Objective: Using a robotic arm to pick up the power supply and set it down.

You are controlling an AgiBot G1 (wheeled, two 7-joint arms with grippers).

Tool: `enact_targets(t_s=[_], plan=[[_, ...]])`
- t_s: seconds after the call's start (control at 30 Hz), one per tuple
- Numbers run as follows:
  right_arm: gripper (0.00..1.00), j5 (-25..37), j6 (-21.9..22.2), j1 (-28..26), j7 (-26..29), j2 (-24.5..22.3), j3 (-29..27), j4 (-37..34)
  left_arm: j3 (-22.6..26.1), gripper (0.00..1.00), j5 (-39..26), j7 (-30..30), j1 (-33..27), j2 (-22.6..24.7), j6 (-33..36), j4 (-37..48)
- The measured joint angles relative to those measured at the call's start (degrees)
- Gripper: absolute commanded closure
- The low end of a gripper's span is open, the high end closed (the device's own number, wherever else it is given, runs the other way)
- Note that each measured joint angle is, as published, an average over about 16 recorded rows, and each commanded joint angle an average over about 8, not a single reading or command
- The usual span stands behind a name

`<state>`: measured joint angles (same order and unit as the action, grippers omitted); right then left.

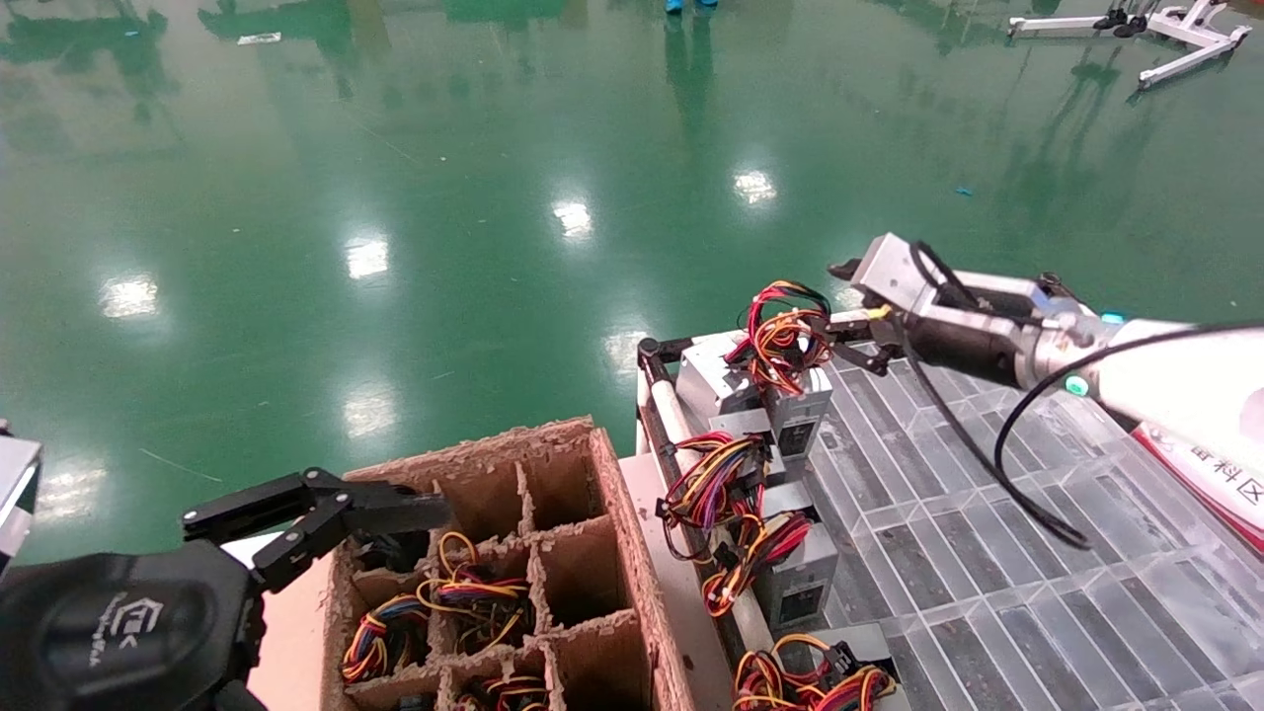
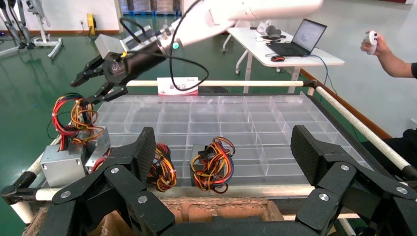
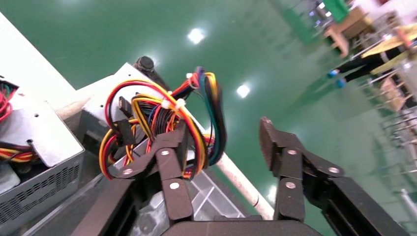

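Fingers of the right end effector [image 1: 857, 341] spread open beside the power supply [image 1: 755, 380] at the tray's far edge.

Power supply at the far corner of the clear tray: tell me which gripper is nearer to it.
Right. The right gripper is open beside the power supply, at its wire bundle. The left gripper hovers over the cardboard box.

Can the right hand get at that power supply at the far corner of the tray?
Probably yes: the right hand is open beside the power supply, one finger against its wires, nothing between them.
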<state>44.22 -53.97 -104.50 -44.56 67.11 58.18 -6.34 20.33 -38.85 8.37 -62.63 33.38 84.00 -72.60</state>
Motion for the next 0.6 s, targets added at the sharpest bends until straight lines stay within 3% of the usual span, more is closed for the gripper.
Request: enact_targets(t_s=[0.3,0.6], plan=[[0.0,5.3,-6.5,-6.6,12.2,2.6,2.9,-8.4,0.0,0.0,0.0,0.0,0.0,0.0,0.0,0.0],[0.0,6.4,-11.0,-7.8,17.9,2.6,1.8,-9.9,0.0,0.0,0.0,0.0,0.0,0.0,0.0,0.0]])
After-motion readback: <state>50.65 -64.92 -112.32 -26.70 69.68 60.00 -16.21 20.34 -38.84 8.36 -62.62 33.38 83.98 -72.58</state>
